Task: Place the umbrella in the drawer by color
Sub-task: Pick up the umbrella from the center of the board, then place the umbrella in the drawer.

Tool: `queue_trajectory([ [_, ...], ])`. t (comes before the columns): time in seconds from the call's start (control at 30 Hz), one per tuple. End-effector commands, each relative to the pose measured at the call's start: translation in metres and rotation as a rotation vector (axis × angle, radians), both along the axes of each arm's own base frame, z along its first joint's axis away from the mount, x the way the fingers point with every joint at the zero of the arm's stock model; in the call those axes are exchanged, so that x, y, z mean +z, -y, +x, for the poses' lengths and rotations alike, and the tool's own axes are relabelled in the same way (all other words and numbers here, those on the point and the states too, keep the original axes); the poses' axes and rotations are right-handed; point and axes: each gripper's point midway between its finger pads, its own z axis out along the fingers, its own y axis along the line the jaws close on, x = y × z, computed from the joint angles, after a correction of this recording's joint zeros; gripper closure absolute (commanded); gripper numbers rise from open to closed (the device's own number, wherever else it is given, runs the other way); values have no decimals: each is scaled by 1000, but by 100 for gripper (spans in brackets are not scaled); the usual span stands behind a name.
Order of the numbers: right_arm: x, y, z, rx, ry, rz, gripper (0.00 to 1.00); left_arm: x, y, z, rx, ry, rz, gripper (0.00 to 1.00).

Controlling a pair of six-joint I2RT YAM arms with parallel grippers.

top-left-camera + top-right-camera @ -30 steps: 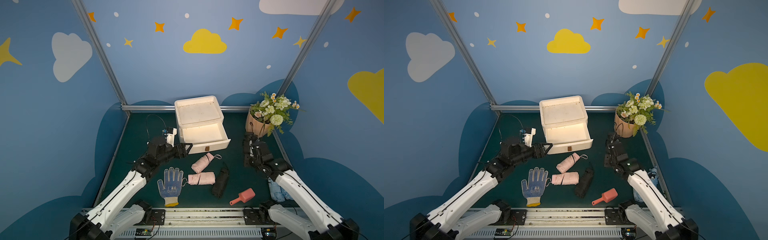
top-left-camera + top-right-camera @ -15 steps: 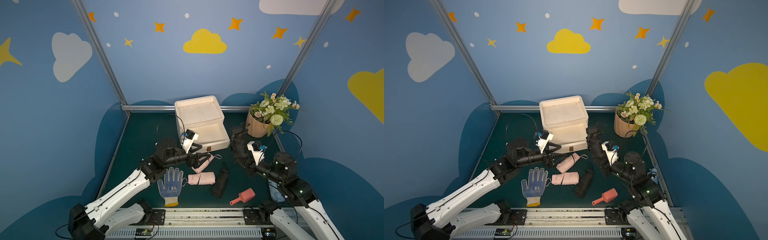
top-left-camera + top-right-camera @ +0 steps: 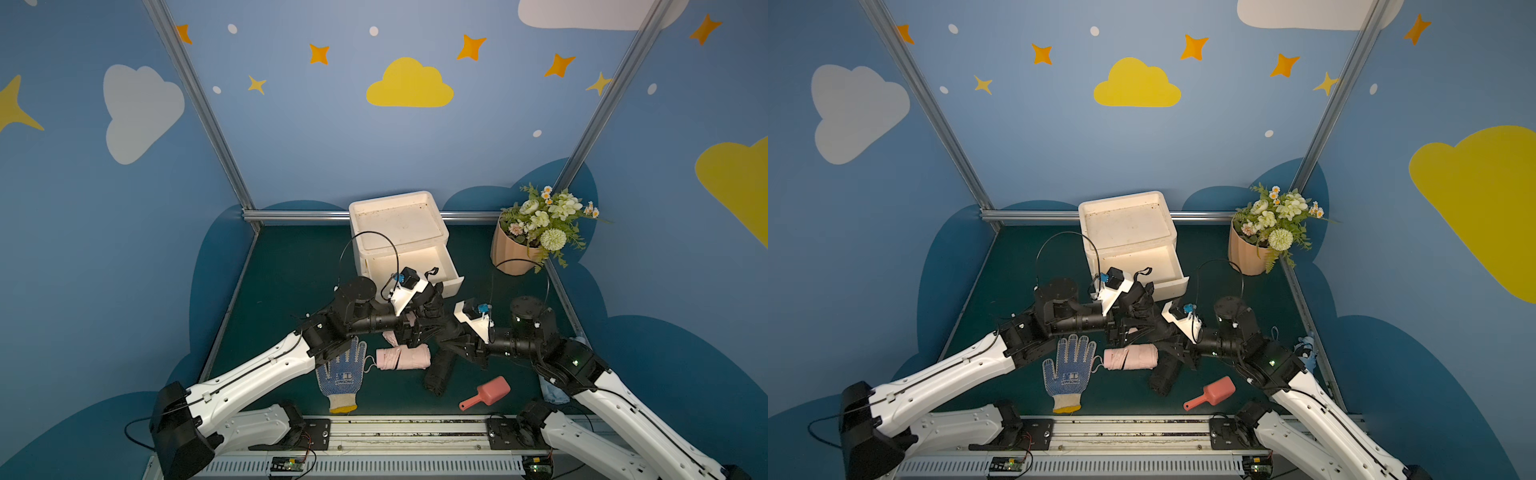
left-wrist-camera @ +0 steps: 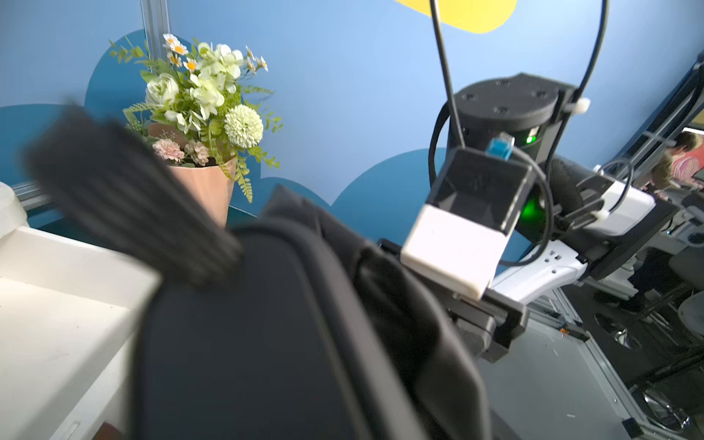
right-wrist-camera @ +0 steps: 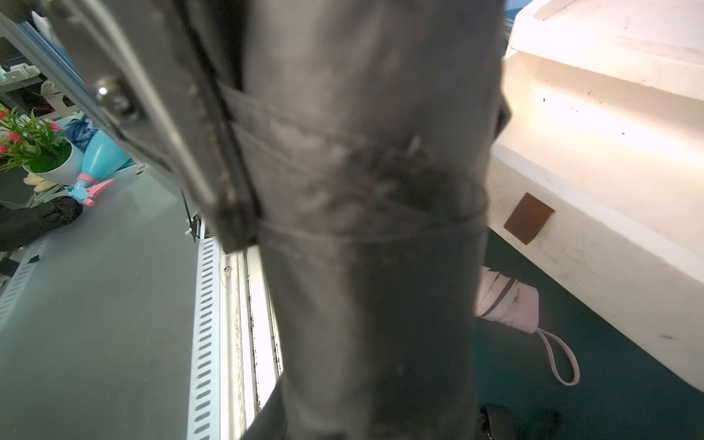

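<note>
Two pink folded fabric umbrellas [image 3: 402,359] [image 3: 391,337] and two black folded fabric umbrellas [image 3: 433,305] [image 3: 438,374] are showing in a top view, making four in all. One blue-dotted white knit glove [image 3: 341,372], one pink plastic scoop [image 3: 490,392], one white boxy drawer cabinet [image 3: 399,224] and one peach ribbed pot of artificial flowers [image 3: 513,255] are also showing there.

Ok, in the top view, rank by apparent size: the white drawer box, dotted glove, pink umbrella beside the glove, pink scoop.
1. white drawer box
2. dotted glove
3. pink umbrella
4. pink scoop, close in length to the umbrella but slimmer
</note>
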Motion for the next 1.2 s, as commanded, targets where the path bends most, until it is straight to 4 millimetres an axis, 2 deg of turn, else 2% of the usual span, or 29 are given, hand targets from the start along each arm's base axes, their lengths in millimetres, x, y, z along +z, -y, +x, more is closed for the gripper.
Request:
queue_trajectory([
  [0.0,34,-7,-2,40,113,86,93,18,-3,2,26,51,-71,25],
  [0.17,30,-9,-2,46,114,68,89,23,1,-2,-1,41,-107,40],
  [0.27,28,-9,-1,40,115,56,84,26,4,-5,-17,39,-114,60],
  [0.33,26,-8,2,20,115,46,71,28,5,-6,-17,45,-122,77],
  [0.4,25,-5,5,-4,120,32,58,32,2,-3,9,54,-130,87],
  [0.53,21,6,12,-79,139,2,36,41,-10,12,130,103,-142,95],
  [0.7,28,29,29,-258,187,1,19,63,-45,60,480,184,-163,97],
  [0.8,34,42,34,-338,213,13,16,71,-61,87,649,236,-163,97],
  [0.9,38,52,37,-395,227,27,15,67,-69,118,778,202,-154,97],
  [1.07,36,58,35,-420,243,50,14,49,-65,157,879,115,-201,97],
  [1.17,31,58,35,-423,228,45,14,37,-54,173,902,82,-197,97],
])
